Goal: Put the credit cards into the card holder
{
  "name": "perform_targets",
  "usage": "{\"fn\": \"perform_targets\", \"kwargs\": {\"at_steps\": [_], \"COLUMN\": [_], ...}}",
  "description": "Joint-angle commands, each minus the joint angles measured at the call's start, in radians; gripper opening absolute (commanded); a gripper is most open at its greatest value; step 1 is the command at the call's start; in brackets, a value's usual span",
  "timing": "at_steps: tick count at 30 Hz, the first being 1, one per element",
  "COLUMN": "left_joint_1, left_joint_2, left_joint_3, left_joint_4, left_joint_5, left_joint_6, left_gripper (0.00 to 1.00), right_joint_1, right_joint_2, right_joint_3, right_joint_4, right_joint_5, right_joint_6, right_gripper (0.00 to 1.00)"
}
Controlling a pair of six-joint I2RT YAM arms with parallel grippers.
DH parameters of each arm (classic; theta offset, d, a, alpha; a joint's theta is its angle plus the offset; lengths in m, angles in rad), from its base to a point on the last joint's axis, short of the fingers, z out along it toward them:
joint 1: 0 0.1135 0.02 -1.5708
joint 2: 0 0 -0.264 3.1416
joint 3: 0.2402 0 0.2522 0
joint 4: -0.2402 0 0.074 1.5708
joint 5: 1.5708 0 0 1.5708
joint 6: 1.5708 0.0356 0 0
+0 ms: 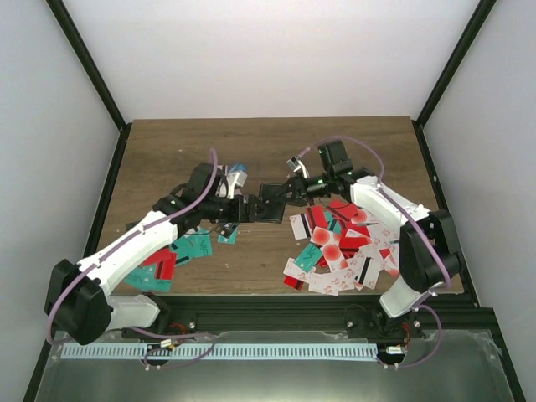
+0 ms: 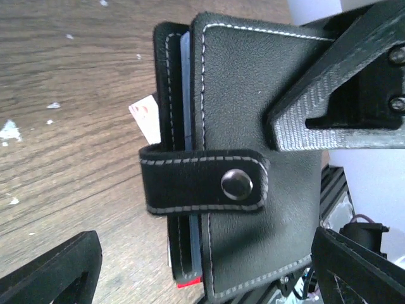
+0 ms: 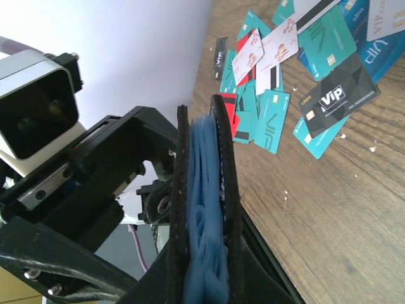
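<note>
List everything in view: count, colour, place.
small black stitched folding card holder: one, black with blue sleeves, snap strap fastened, between the grippers at mid-table
right heap of flat rectangular credit cards: many, mostly red, white and teal, on the table by the right arm
left heap of credit cards: fewer, teal and red, beside the left arm
brown wooden table: one, brown
left gripper: black, open, at the holder's left edge
right gripper: black, clamped on the holder
</note>
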Motion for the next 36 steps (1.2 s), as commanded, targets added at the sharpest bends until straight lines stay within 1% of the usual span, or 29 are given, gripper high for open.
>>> {"fn": "perform_targets", "kwargs": {"at_steps": [1,4,6,8,11,13,19,23,25,27,29,35,36], "left_joint_1": [-0.024,-0.026,-0.026,-0.025,-0.026,-0.026,-0.024,-0.022,-0.022,-0.021,-0.019,-0.015,-0.015], "left_joint_2": [0.047,0.068,0.074,0.080,0.079,0.071,0.035,0.011,0.000,-0.006,-0.010,-0.024,-0.025], "left_joint_3": [0.069,0.097,0.105,0.114,0.124,0.122,0.102,0.087,0.080,0.074,0.069,0.065,0.065], "left_joint_4": [0.009,-0.020,-0.038,-0.051,-0.060,-0.052,-0.035,-0.032,-0.032,-0.032,-0.035,-0.038,-0.039], "left_joint_5": [0.024,-0.006,-0.035,-0.066,-0.112,-0.120,-0.106,-0.102,-0.103,-0.104,-0.107,-0.108,-0.107], "left_joint_6": [0.028,0.049,0.059,0.068,0.067,0.064,0.066,0.061,0.059,0.059,0.058,0.044,0.043], "left_gripper": [0.91,0.89,0.86,0.77,0.59,0.52,0.35,0.29,0.24,0.17,0.05,0.04,0.04], "right_joint_1": [0.012,0.016,0.020,0.025,0.030,0.030,0.032,0.032,0.032,0.034,0.034,0.039,0.039], "right_joint_2": [-0.049,-0.066,-0.074,-0.080,-0.090,-0.094,-0.107,-0.106,-0.104,-0.100,-0.095,-0.065,-0.056], "right_joint_3": [0.041,0.035,0.032,0.030,0.025,0.016,-0.009,-0.019,-0.029,-0.046,-0.057,-0.107,-0.115], "right_joint_4": [-0.039,-0.036,-0.034,-0.035,-0.039,-0.040,-0.026,-0.014,-0.001,0.023,0.042,0.116,0.126], "right_joint_5": [-0.037,-0.040,-0.052,-0.059,-0.063,-0.062,-0.062,-0.061,-0.064,-0.071,-0.078,-0.087,-0.087], "right_joint_6": [0.012,0.016,0.014,0.008,0.001,0.002,0.008,0.013,0.019,0.029,0.034,0.040,0.039], "right_gripper": [0.01,0.01,0.01,0.01,0.01,0.01,0.01,0.01,0.01,0.01,0.01,0.01,0.06]}}
